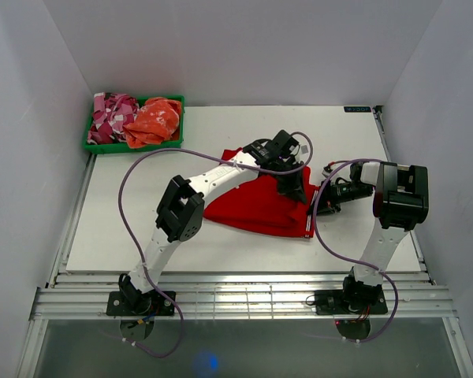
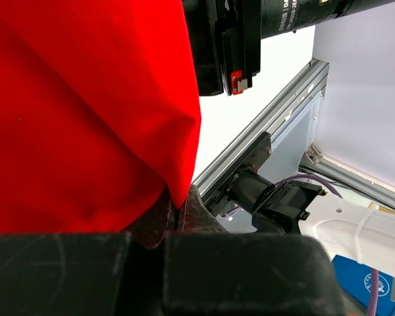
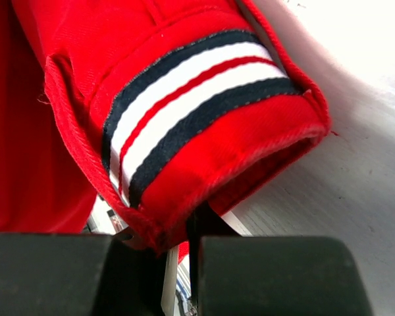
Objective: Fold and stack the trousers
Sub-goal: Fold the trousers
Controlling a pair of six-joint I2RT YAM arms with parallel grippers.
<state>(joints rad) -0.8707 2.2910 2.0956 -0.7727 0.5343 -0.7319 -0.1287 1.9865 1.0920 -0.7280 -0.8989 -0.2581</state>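
Plainly, the left claw (image 2: 178, 214) is clenched on a fold of the trousers (image 2: 85, 118). It is pressed tight, with red cloth pinched in it and more cloth draping slack above. The right claw (image 3: 184, 224) is likewise closed, grasping the hem of a trouser cuff. That cuff carries a striped band (image 3: 184, 99) of navy, white and thin red sewn across the twill.

From above, the trousers (image 1: 256, 206) lie as a rumpled, roughly triangular heap on the white worktop (image 1: 142, 220). The left claw (image 1: 293, 187) comes down on their far right part. The right claw (image 1: 318, 203) meets their right edge, just beside the left one.

Left of the trousers and beyond them the worktop is bare. A narrower strip lies between their near edge and the aluminium rail (image 1: 244, 293). To their right the right arm fills much of the room up to the worktop's edge.

Well apart from the trousers, at the far left corner, sits a green bin (image 1: 134, 147). It holds a pink-and-white patterned garment (image 1: 110, 114) and a crumpled orange garment (image 1: 156, 120). The trousers' cloth is matte, plain-woven and bright red, with stitched, slightly frayed hems.
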